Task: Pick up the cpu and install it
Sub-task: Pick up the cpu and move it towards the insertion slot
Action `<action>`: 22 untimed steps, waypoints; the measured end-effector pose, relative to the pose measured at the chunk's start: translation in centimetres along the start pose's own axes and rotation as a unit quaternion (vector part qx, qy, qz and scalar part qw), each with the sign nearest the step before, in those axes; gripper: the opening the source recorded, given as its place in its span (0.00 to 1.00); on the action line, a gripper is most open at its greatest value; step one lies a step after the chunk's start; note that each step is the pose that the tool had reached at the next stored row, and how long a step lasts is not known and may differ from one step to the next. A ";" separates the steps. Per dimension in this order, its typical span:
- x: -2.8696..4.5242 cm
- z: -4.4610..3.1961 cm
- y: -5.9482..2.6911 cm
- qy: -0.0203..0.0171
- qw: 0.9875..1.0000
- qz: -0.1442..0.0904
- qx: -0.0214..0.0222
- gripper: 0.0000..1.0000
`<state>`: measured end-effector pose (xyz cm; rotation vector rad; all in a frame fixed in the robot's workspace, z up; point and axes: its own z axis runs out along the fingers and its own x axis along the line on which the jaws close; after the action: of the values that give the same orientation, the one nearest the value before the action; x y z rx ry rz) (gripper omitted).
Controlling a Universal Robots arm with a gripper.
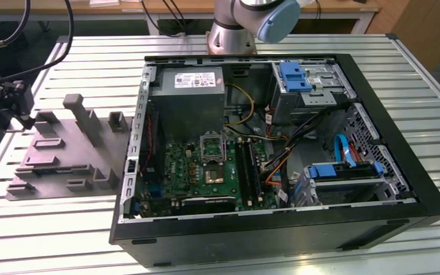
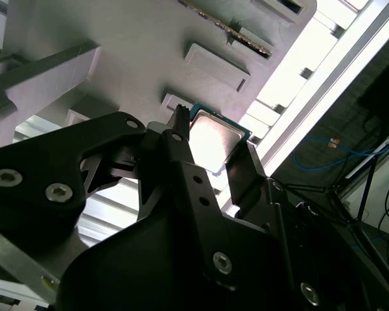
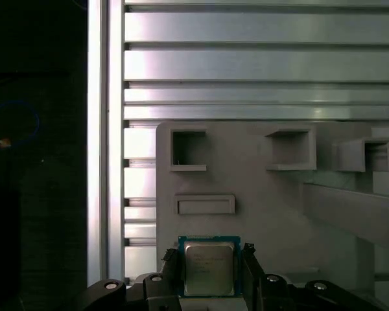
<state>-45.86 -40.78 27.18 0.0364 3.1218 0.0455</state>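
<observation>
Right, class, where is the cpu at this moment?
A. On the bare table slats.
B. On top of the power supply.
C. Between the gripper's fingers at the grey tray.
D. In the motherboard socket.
C: in both wrist views the cpu sits in the gripper, which is closed on two opposite edges, over the grey tray.

A slatted metal table (image 1: 52, 240) stands before a wooden desk (image 1: 197, 7).
</observation>
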 end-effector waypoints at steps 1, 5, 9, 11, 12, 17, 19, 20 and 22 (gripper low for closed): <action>0.00 -0.01 0.00 0.000 1.000 0.000 0.000 0.47; 0.00 -0.11 0.00 0.000 1.000 0.000 0.000 0.47; 0.00 -0.26 0.01 0.000 1.000 0.000 0.000 0.47; 0.00 -0.34 0.01 0.000 1.000 0.000 0.000 0.47; -0.01 -0.39 0.01 0.000 1.000 0.000 0.000 0.47; -0.01 -0.62 0.02 0.000 1.000 0.000 0.000 0.47; -0.01 -0.72 0.02 0.000 1.000 0.000 0.000 0.47; -0.02 -0.76 0.02 0.000 1.000 0.000 0.000 0.47; -0.02 -0.84 0.02 0.000 1.000 0.000 0.000 0.47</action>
<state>-45.86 -40.78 28.03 0.0364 3.1219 0.0455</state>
